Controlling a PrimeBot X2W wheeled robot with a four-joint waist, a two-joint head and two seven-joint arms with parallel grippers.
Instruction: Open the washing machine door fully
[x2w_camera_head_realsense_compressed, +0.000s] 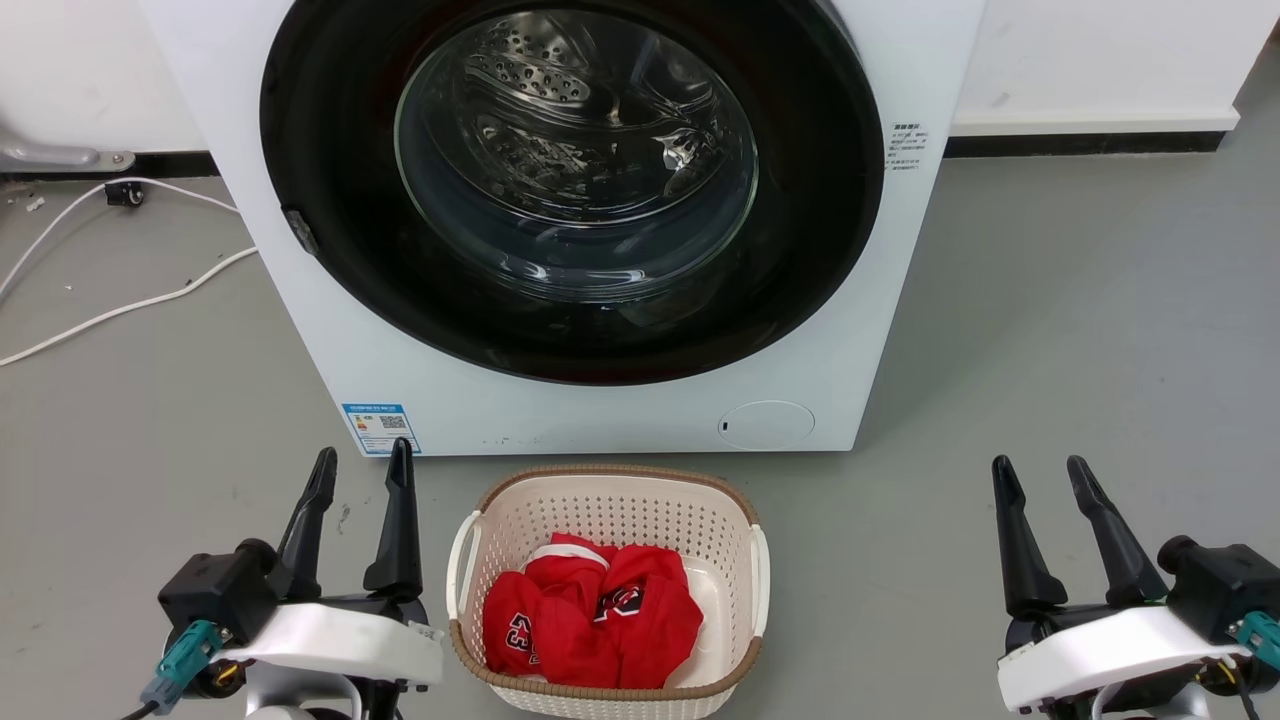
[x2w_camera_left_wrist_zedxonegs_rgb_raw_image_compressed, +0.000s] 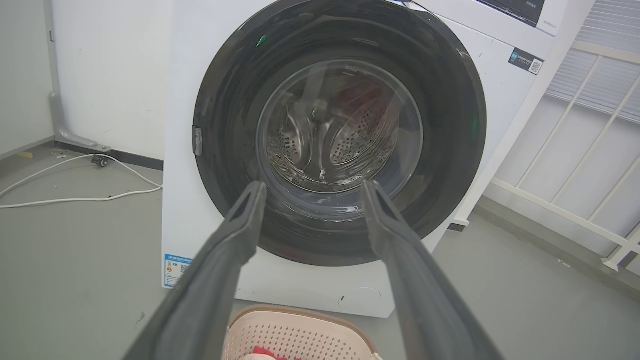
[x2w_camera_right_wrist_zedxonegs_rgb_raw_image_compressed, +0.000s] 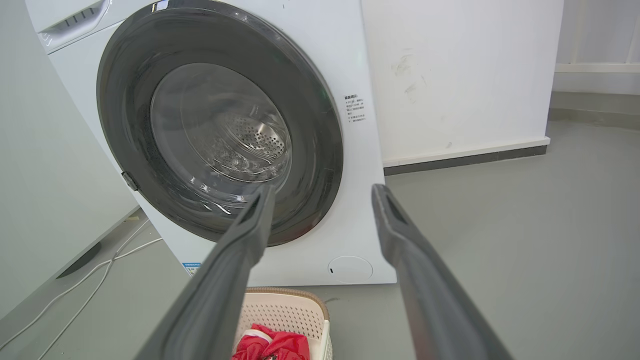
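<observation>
Head view: the washing machine door (x2w_camera_head_realsense_compressed: 575, 180) lies closed flat against the white washing machine (x2w_camera_head_realsense_compressed: 600, 415), a basket (x2w_camera_head_realsense_compressed: 610, 475) of red clothes (x2w_camera_head_realsense_compressed: 590, 620) on the floor (x2w_camera_head_realsense_compressed: 1050, 330) just before it, while the left pincer (x2w_camera_head_realsense_compressed: 362, 452) and right pincer (x2w_camera_head_realsense_compressed: 1040, 465) hang low at either side, fingers (x2w_camera_head_realsense_compressed: 398, 520) apart and empty. Left wrist view: spread fingers frame the door's middle, well short of it. Right wrist view: spread fingers point at the door's lower edge, not touching.
</observation>
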